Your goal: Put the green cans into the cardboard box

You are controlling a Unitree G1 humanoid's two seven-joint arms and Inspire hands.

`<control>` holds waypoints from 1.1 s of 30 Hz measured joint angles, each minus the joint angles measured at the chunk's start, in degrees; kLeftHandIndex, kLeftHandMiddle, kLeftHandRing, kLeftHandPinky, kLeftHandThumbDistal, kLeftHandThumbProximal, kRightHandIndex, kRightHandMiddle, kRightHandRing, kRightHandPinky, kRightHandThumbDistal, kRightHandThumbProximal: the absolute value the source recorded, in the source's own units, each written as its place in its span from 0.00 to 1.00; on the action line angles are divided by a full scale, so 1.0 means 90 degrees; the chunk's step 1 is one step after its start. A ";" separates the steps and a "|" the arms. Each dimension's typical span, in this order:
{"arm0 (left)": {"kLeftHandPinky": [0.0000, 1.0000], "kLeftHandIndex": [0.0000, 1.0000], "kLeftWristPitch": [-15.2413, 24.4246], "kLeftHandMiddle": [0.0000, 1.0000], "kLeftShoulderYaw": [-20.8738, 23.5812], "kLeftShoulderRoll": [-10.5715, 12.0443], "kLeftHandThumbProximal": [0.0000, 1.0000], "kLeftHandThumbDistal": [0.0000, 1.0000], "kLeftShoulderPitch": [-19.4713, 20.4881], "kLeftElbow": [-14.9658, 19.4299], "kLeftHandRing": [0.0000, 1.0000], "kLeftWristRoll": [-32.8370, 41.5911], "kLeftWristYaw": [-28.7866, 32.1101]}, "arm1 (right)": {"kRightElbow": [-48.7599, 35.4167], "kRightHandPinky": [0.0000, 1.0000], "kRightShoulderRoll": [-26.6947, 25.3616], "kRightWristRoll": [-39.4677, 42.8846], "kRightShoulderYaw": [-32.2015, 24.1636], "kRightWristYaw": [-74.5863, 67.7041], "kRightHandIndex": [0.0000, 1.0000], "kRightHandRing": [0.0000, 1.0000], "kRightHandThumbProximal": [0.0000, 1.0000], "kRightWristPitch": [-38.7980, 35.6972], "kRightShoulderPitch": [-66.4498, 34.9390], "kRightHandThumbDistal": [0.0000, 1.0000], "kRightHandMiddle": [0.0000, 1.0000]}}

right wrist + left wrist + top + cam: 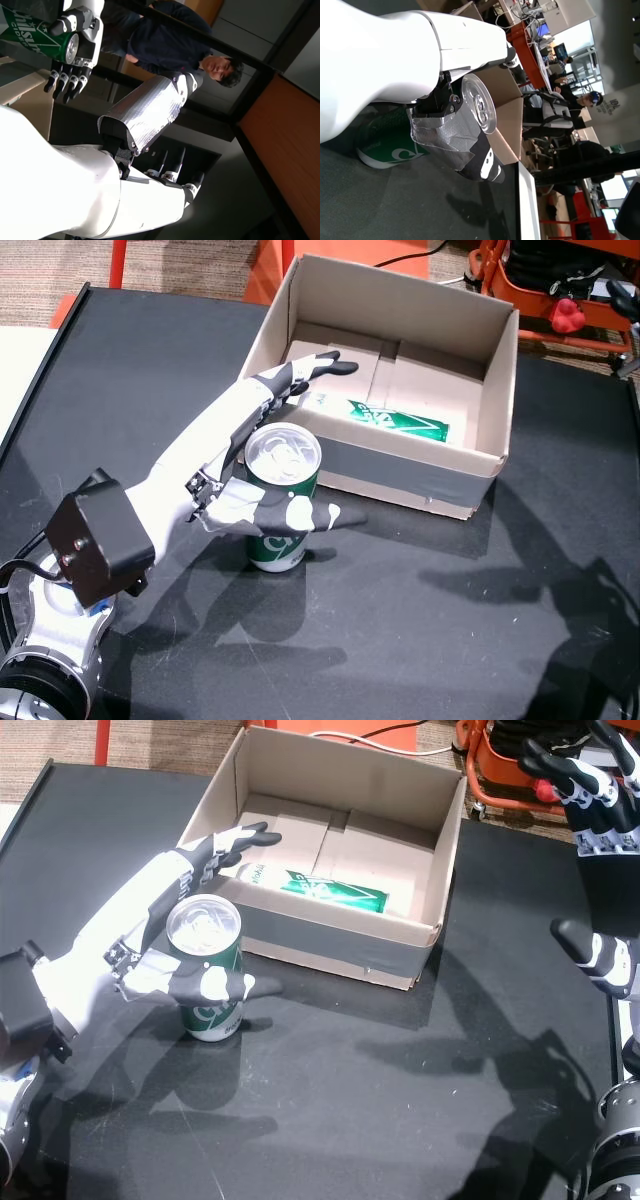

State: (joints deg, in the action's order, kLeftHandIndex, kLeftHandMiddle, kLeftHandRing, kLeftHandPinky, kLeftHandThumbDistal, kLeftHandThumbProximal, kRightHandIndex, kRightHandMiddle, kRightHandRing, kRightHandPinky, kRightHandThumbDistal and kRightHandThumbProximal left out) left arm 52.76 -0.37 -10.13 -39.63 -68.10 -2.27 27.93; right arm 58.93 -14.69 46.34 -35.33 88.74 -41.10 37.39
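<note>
A green can (282, 496) (207, 966) stands upright on the black table (450, 620), just in front of the cardboard box (400, 476) (330, 936). My left hand (240, 455) (160, 935) wraps loosely around it: straight fingers pass behind it toward the box, and the thumb (465, 145) crosses its front. The left hand is open. A second green can (395, 420) (325, 888) lies on its side inside the box. My right hand (610, 850) (145, 120) hovers open at the table's right edge, fingers spread, holding nothing.
Orange equipment (560, 290) (490, 770) stands behind the box at the back right. A white surface (15, 360) borders the table's left edge. A person (165, 50) shows in the right wrist view, and seated people (570, 95) in the left wrist view.
</note>
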 measured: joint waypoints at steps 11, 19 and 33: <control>0.83 1.00 0.0219 1.00 0.0005 -0.0064 0.01 1.00 0.0000 0.0002 0.98 -0.0089 -0.0168 | 0.0208 0.96 -0.0099 -0.0076 -0.0050 -0.0002 1.00 0.79 0.97 0.0259 0.0094 1.00 0.79; 0.82 1.00 0.0298 1.00 -0.0036 -0.0081 0.00 1.00 0.0000 0.0002 0.97 -0.0205 -0.0433 | 0.0236 0.95 -0.0100 -0.0165 -0.0038 -0.0099 1.00 0.78 1.00 0.0292 0.0096 0.99 0.79; 0.73 0.65 0.0550 0.75 -0.0057 -0.0042 0.00 0.92 0.0058 0.0000 0.80 -0.0166 -0.0443 | 0.0385 0.93 -0.0125 -0.0424 -0.0031 -0.0280 0.99 0.78 1.00 0.0282 0.0174 0.98 0.79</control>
State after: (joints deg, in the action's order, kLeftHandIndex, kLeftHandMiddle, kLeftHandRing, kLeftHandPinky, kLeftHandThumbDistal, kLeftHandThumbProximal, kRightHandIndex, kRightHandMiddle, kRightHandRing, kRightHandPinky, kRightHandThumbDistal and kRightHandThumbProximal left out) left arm 57.71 -0.88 -10.50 -39.11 -68.10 -3.76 23.94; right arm 62.39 -15.81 42.53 -35.62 86.22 -38.57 38.96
